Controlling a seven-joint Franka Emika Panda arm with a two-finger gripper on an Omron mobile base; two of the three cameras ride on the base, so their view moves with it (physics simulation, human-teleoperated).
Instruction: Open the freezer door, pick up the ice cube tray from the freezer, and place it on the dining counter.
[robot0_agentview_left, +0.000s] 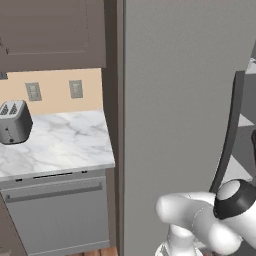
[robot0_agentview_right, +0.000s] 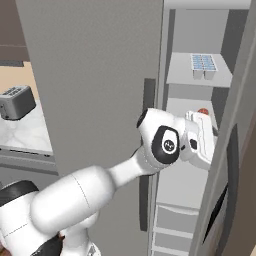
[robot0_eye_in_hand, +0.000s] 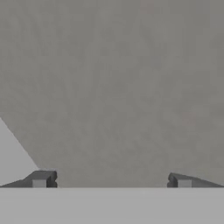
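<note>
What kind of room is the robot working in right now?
A home kitchen, by the look of it: a toaster on a marble worktop over grey cabinets, and a tall freezer standing partly open with an ice cube tray on a shelf.

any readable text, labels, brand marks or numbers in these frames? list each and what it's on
None readable.
The round dark cap on the arm's joint carries a small pale mark, too small to read.
The toaster, the freezer door and the ice cube tray show no lettering.

Toaster (robot0_agentview_left: 14, 121) on marble worktop (robot0_agentview_left: 65, 145).
</note>
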